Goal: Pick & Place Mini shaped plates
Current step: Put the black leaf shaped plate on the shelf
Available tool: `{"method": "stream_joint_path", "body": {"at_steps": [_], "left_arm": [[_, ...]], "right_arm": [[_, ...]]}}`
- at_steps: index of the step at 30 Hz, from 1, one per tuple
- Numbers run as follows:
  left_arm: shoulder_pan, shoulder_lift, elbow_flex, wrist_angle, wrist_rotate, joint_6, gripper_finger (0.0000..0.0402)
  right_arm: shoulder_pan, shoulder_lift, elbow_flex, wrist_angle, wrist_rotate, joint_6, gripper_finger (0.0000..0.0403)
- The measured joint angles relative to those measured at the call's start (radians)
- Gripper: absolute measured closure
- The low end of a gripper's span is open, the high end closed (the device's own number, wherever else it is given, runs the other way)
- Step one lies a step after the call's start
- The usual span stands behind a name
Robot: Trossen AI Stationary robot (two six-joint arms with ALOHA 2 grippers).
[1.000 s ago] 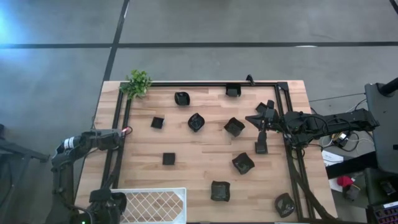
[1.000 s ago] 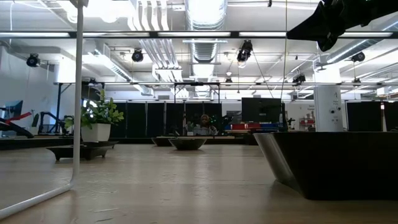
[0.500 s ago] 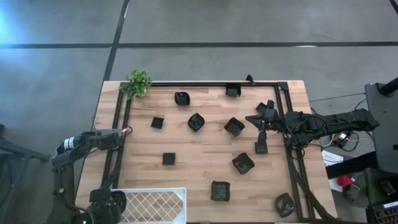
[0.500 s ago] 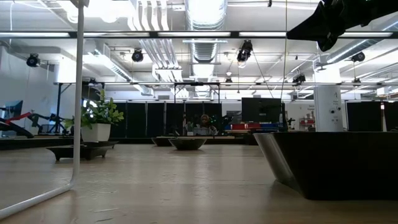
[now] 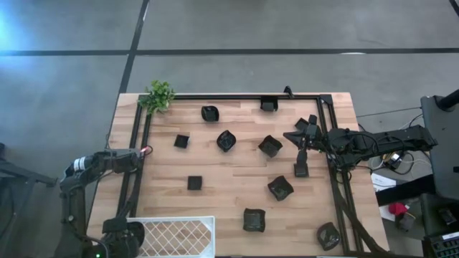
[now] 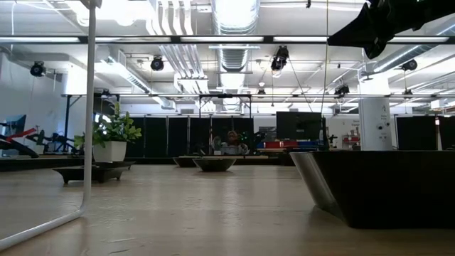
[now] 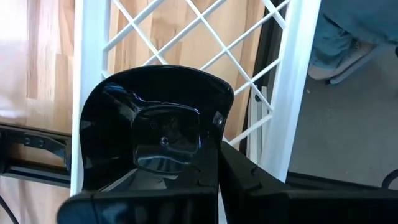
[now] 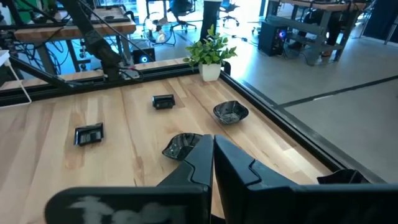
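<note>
The mini plate (image 7: 165,134), glossy black with a squarish well, sits pinched by its rim in the left hand (image 7: 216,163), whose fingers are clamped together on it. It hangs over the white wire basket (image 7: 292,93), at the near left corner of the desk (image 5: 229,193), close to the basket's rim bar. Placing looks to be the step in hand. To do it well, I would carry the plate inward so it clears the rim, lower it near the mesh, level it, then let go gently, since glazed ware may slide or chip. The other plates (image 5: 226,140) lie scattered across the desk. The right hand (image 5: 294,136) hovers above them, fingers together and empty.
</note>
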Motion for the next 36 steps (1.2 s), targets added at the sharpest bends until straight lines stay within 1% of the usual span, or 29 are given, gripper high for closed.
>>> {"method": "stream_joint_path", "body": {"at_steps": [15, 19, 24, 36], "left_arm": [[0.008, 0.0, -0.001, -0.018, -0.002, -0.045, 0.0401], [0.011, -0.001, -0.001, -0.01, 0.007, 0.039, 0.0401], [0.011, -0.001, -0.001, 0.005, 0.006, 0.05, 0.0401], [0.014, -0.002, -0.003, 0.008, -0.003, -0.023, 0.0401]], "right_arm": [[0.0, 0.0, 0.0, 0.0, 0.0, 0.0, 0.039], [0.0, 0.0, 0.0, 0.0, 0.0, 0.0, 0.039], [0.0, 0.0, 0.0, 0.0, 0.0, 0.0, 0.039], [0.0, 0.0, 0.0, 0.0, 0.0, 0.0, 0.039]]}}
